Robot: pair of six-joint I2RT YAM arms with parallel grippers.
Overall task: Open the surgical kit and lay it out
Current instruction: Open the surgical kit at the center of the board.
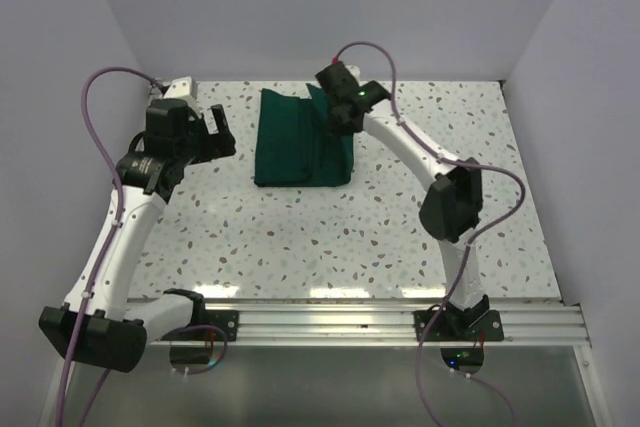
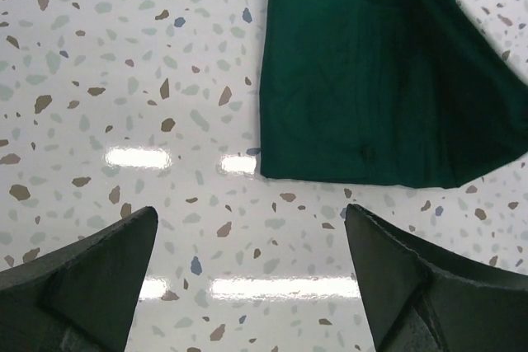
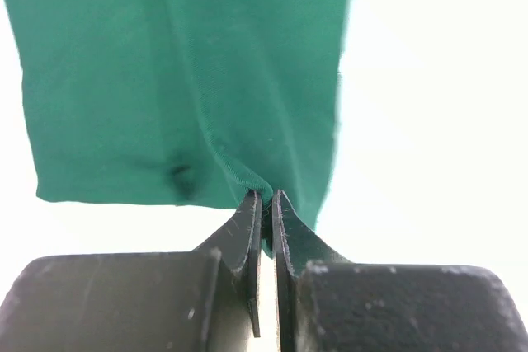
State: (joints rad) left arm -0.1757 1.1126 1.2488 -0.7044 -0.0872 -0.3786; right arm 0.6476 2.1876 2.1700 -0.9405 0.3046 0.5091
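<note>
The right gripper (image 3: 266,197) was clamped on a pinch of the dark green cloth wrap (image 3: 181,72) hanging just ahead of it; we judged it soft, light, best gripped at an edge

open tabletop (image 1: 300,237) lies between left pincer (image 1: 224,135) and green wrap (image 1: 298,147).

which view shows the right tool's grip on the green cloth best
Right wrist: the right tool is shut on a fold of the green cloth. Top view hides the pinch under the tool itself; left wrist shows only cloth.
</note>
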